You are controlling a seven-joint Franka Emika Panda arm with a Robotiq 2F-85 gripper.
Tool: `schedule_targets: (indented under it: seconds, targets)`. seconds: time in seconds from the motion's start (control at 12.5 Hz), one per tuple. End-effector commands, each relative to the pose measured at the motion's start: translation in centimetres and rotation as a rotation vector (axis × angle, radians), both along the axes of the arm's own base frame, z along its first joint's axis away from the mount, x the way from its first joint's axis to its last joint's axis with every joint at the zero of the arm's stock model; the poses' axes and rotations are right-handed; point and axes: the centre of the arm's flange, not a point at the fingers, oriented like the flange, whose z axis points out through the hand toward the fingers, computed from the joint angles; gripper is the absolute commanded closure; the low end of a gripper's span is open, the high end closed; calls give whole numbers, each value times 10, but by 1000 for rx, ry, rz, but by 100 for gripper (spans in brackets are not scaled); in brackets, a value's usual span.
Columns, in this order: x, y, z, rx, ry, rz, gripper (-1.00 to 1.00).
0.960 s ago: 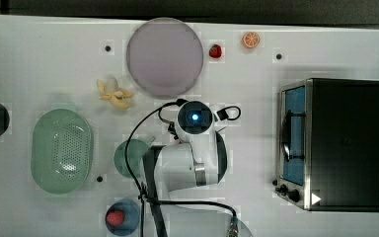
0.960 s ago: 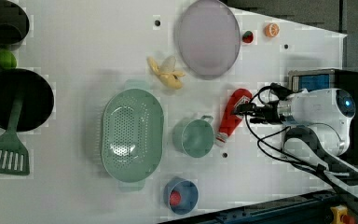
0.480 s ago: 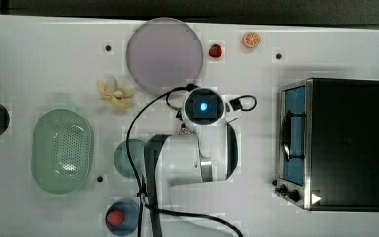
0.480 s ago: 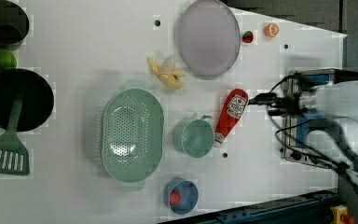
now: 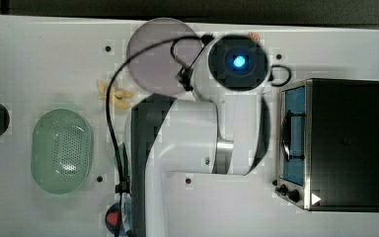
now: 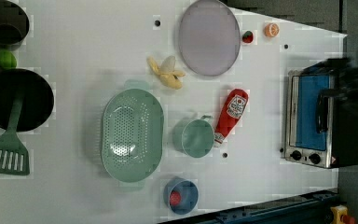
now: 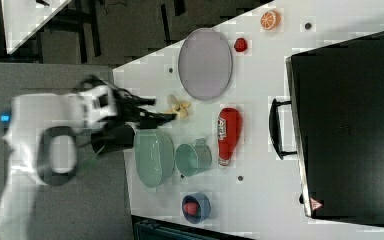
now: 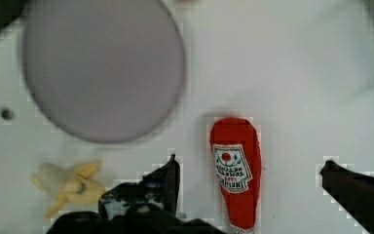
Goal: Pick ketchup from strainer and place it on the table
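I find the ketchup (image 6: pixel 232 114) lying flat on the table (image 6: pixel 84 56), outside the strainer (image 6: pixel 131 134), between the green cup (image 6: pixel 196 137) and the toaster oven (image 6: pixel 318 119), well in from the table's edges. The strainer is empty. My gripper (image 8: pixel 248 170) hangs above the bottle with both fingers (image 8: pixel 168 178) spread fully apart, one on either side of it, gripping nothing. The grey plate (image 6: pixel 209 36) sits near the far edge, a banana (image 6: pixel 168 72) just beside it.

Dark floor (image 7: pixel 130 30), grey mat (image 7: pixel 55 210) beside it
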Motion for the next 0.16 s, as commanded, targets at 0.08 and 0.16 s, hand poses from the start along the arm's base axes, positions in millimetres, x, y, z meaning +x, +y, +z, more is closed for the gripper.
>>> schedule_targets:
  seconds: [0.08, 0.16]
  targets:
    - [7, 9, 63, 4, -8, -117, -100]
    - [8, 7, 79, 2, -18, -120, -100]
